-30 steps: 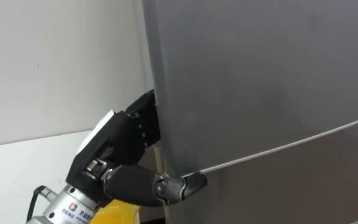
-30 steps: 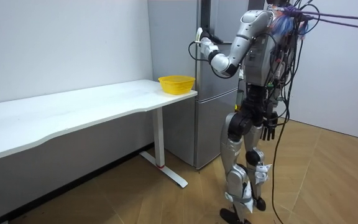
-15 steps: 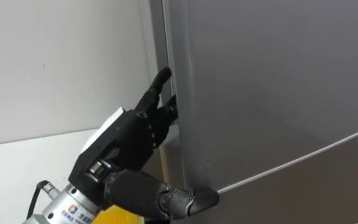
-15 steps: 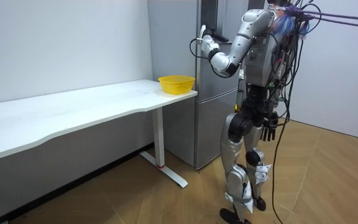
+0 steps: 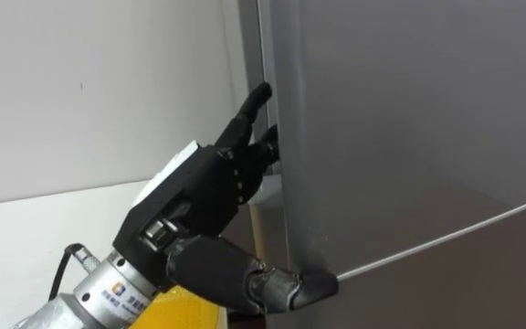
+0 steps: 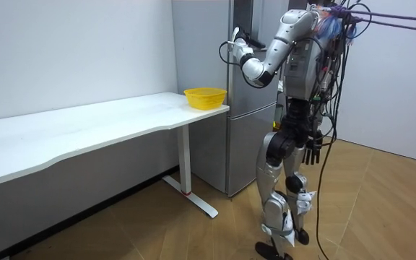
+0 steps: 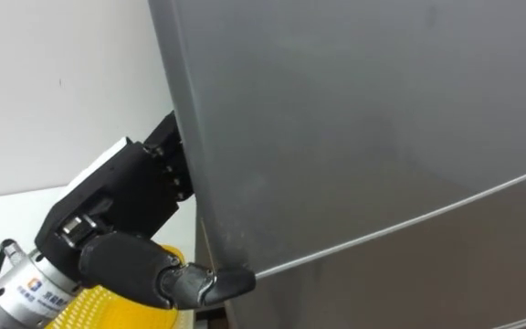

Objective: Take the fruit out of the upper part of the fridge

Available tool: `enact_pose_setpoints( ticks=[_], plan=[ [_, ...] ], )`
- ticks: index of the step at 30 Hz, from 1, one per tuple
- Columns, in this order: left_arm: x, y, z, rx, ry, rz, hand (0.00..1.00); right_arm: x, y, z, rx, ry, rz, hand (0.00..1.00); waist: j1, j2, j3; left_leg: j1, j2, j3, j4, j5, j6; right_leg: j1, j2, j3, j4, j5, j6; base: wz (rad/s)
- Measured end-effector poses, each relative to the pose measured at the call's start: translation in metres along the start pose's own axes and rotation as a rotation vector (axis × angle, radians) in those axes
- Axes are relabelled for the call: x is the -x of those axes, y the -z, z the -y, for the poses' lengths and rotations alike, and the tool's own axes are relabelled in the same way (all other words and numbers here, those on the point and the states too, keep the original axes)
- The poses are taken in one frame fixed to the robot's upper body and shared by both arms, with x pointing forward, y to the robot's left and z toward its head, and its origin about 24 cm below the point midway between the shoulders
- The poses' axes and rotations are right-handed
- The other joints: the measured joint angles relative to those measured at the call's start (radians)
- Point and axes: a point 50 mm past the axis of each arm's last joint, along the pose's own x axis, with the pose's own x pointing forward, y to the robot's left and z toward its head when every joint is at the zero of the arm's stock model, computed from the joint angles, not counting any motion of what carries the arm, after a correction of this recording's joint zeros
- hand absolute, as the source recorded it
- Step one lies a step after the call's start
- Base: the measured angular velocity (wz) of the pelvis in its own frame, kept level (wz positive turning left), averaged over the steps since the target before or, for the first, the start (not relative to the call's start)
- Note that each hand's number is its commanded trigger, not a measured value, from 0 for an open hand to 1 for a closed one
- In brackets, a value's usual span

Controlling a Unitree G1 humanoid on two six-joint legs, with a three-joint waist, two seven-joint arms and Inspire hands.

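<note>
Since a second ago the left hand [image 5: 199, 196] has climbed a little up the left edge of the fridge's upper door [image 5: 409, 119], and its fingers [image 5: 256, 102], then tucked behind that edge, now stand out along it.

In the room view the robot stands upright on a wooden floor [image 6: 381, 209], close in front of the tall grey fridge [image 6: 204, 137], with its left arm raised and bent toward the door edge. The upper door faces it directly. In the eye views a thin pale seam [image 5: 446, 238] divides this door from the lower door [image 5: 482, 283].

Just beside the fridge, on the room view's left, a long white worktop [image 6: 85, 133] runs along the white wall [image 5: 89, 82]. A yellow bowl [image 6: 205, 97] sits on the end of the worktop nearest the fridge, and in the eye views it lies under the left wrist.

The left hand is open at the upper door's edge. One finger points straight up against the edge, and the tips of the others slip into the gap behind it. The thumb [image 5: 286, 285] curls round onto the door's front at the lower corner, touching the seam.

The right hand [image 6: 310, 150] hangs beside the robot's hip, well apart from the fridge, with its fingers loose and released.
</note>
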Motion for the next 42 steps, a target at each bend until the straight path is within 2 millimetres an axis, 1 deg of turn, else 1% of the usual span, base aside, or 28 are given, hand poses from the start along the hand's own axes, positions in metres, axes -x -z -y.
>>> enact_pose_setpoints(
  ticks=[4, 6, 7, 9, 11, 17, 22, 24, 26, 27, 28, 29, 30, 31, 32, 33, 35, 36, 37, 39, 40, 42],
  plan=[
    [-0.005, 0.0, 0.004, 0.006, 0.015, 0.004, 0.0, 0.001, 0.001, 0.002, -0.001, 0.007, -0.003, 0.0, -0.002, 0.001, -0.0021, -0.003, -0.006, 0.002, -0.001, 0.004, 0.007, 0.001, -0.006, 0.005, 0.0, 0.003, 0.004, 0.1],
    [-0.006, 0.0, 0.006, 0.009, 0.024, 0.004, 0.0, 0.001, 0.001, 0.003, 0.003, 0.009, -0.002, 0.0, -0.002, 0.001, -0.0021, -0.003, -0.007, 0.013, -0.001, 0.006, 0.01, 0.001, -0.009, 0.01, 0.001, 0.004, 0.006, 0.04],
    [-0.006, 0.001, 0.007, 0.013, 0.027, 0.005, 0.0, 0.001, 0.0, 0.003, 0.009, 0.01, -0.002, 0.0, -0.002, 0.001, -0.0022, -0.003, -0.007, 0.02, -0.001, 0.006, 0.011, 0.0, -0.009, 0.024, 0.001, 0.005, 0.008, 0.0],
    [-0.007, 0.001, 0.009, 0.017, 0.035, 0.005, 0.0, 0.001, 0.0, 0.003, 0.015, 0.012, -0.003, 0.0, -0.002, 0.0, -0.0031, -0.003, -0.01, 0.022, -0.001, 0.007, 0.012, 0.0, -0.01, 0.036, 0.0, 0.007, 0.011, 0.0],
    [-0.008, 0.002, 0.012, 0.02, 0.047, 0.005, 0.0, 0.001, 0.001, 0.003, 0.019, 0.012, -0.007, 0.0, -0.003, -0.003, -0.0045, -0.003, -0.012, 0.024, -0.001, 0.009, 0.015, -0.002, -0.01, 0.056, 0.0, 0.011, 0.014, 0.0],
    [-0.011, 0.001, 0.021, 0.031, 0.089, 0.004, 0.0, 0.001, 0.001, 0.004, 0.017, 0.012, -0.008, 0.0, -0.013, -0.004, -0.0052, -0.002, -0.013, 0.028, -0.006, 0.014, 0.026, -0.001, -0.01, 0.066, 0.0, 0.026, 0.017, 0.03],
    [-0.013, -0.002, 0.031, 0.037, 0.137, 0.015, 0.0, 0.001, -0.001, 0.005, 0.017, 0.02, -0.007, 0.0, -0.02, -0.003, -0.0061, -0.001, -0.013, 0.046, -0.007, 0.017, 0.034, -0.002, -0.011, 0.074, -0.011, 0.046, 0.021, -0.09],
    [-0.017, -0.004, 0.037, 0.037, 0.172, 0.029, 0.0, 0.001, -0.001, 0.005, 0.016, 0.026, -0.005, 0.0, -0.024, -0.002, -0.007, -0.002, -0.012, 0.051, -0.006, 0.018, 0.038, -0.004, -0.011, 0.08, -0.016, 0.055, 0.023, -0.12],
    [-0.029, -0.009, 0.049, 0.043, 0.251, 0.062, 0.0, 0.001, -0.002, 0.005, 0.011, 0.032, -0.003, 0.0, -0.035, 0.001, -0.0093, -0.002, -0.012, 0.061, -0.006, 0.015, 0.044, -0.005, -0.012, 0.085, -0.017, 0.06, 0.025, -0.12],
    [-0.032, -0.011, 0.053, 0.045, 0.274, 0.073, 0.0, 0.001, -0.002, 0.006, 0.009, 0.032, -0.002, 0.0, -0.04, 0.003, -0.0108, -0.001, -0.012, 0.064, -0.006, 0.015, 0.045, -0.005, -0.012, 0.086, -0.017, 0.06, 0.026, -0.13],
    [-0.038, -0.016, 0.06, 0.052, 0.323, 0.098, 0.0, 0.001, -0.002, 0.005, 0.005, 0.031, -0.001, 0.0, -0.056, 0.006, -0.0131, 0.0, -0.012, 0.068, -0.007, 0.014, 0.045, -0.005, -0.012, 0.088, -0.016, 0.06, 0.027, -0.21],
    [-0.043, -0.02, 0.068, 0.071, 0.376, 0.13, 0.0, 0.001, 0.0, 0.005, 0.001, 0.03, -0.003, 0.0, -0.062, 0.007, -0.0165, 0.004, -0.012, 0.077, -0.012, 0.014, 0.045, -0.01, -0.011, 0.101, -0.016, 0.061, 0.027, -0.23],
    [-0.046, -0.023, 0.072, 0.083, 0.399, 0.147, 0.0, 0.001, -0.001, 0.005, 0.001, 0.032, -0.002, 0.0, -0.07, 0.012, -0.0196, 0.005, -0.012, 0.079, -0.014, 0.014, 0.045, -0.011, -0.01, 0.104, -0.015, 0.061, 0.027, -0.26],
    [-0.05, -0.027, 0.079, 0.108, 0.442, 0.173, 0.0, 0.001, -0.001, 0.006, 0.001, 0.036, -0.001, 0.0, -0.084, 0.019, -0.024, 0.01, -0.012, 0.084, -0.017, 0.014, 0.045, -0.01, -0.009, 0.112, -0.014, 0.061, 0.027, -0.26],
    [-0.053, -0.03, 0.085, 0.135, 0.485, 0.193, 0.0, 0.001, -0.002, 0.006, 0.0, 0.039, 0.004, 0.0, -0.098, 0.024, -0.0222, 0.022, -0.009, 0.098, -0.024, 0.014, 0.045, -0.009, -0.006, 0.122, -0.015, 0.061, 0.027, -0.28],
    [-0.054, -0.031, 0.088, 0.145, 0.503, 0.201, 0.0, 0.001, -0.002, 0.006, 0.001, 0.04, 0.006, 0.0, -0.103, 0.025, -0.0216, 0.025, -0.008, 0.103, -0.029, 0.015, 0.043, -0.008, -0.004, 0.129, -0.014, 0.061, 0.026, -0.38],
    [-0.057, -0.034, 0.099, 0.172, 0.58, 0.222, 0.0, 0.001, -0.003, 0.005, 0.0, 0.041, 0.01, 0.0, -0.112, 0.022, -0.0195, 0.045, -0.006, 0.11, -0.039, 0.013, 0.037, 0.002, 0.006, 0.159, -0.015, 0.058, 0.022, -0.38],
    [-0.057, -0.035, 0.1, 0.18, 0.593, 0.227, 0.0, 0.001, -0.003, 0.005, 0.001, 0.043, 0.01, 0.0, -0.114, 0.021, -0.0182, 0.049, -0.006, 0.111, -0.039, 0.013, 0.036, 0.002, 0.008, 0.165, -0.015, 0.057, 0.021, -0.27],
    [-0.058, -0.036, 0.103, 0.19, 0.613, 0.236, 0.0, 0.001, -0.002, 0.005, -0.001, 0.048, 0.01, 0.0, -0.12, 0.016, -0.0114, 0.057, -0.005, 0.111, -0.04, 0.013, 0.035, 0.0, 0.01, 0.171, -0.016, 0.053, 0.018, -0.13],
    [-0.058, -0.038, 0.106, 0.218, 0.644, 0.253, 0.0, 0.001, -0.002, 0.005, -0.008, 0.058, 0.011, 0.0, -0.13, 0.012, -0.0086, 0.057, -0.004, 0.112, -0.04, 0.013, 0.034, -0.002, 0.011, 0.174, -0.015, 0.05, 0.017, -0.04],
    [-0.058, -0.038, 0.109, 0.231, 0.666, 0.255, 0.0, 0.001, -0.002, 0.005, -0.021, 0.062, 0.016, 0.0, -0.131, 0.01, -0.0058, 0.056, -0.004, 0.112, -0.04, 0.014, 0.033, -0.004, 0.011, 0.174, -0.016, 0.05, 0.017, 0.0],
    [-0.058, -0.037, 0.112, 0.239, 0.687, 0.253, 0.0, 0.001, -0.003, 0.005, -0.039, 0.069, 0.022, 0.0, -0.131, 0.008, -0.0043, 0.055, -0.003, 0.112, -0.041, 0.014, 0.033, -0.01, 0.012, 0.175, -0.015, 0.05, 0.017, 0.0]
  ],
)
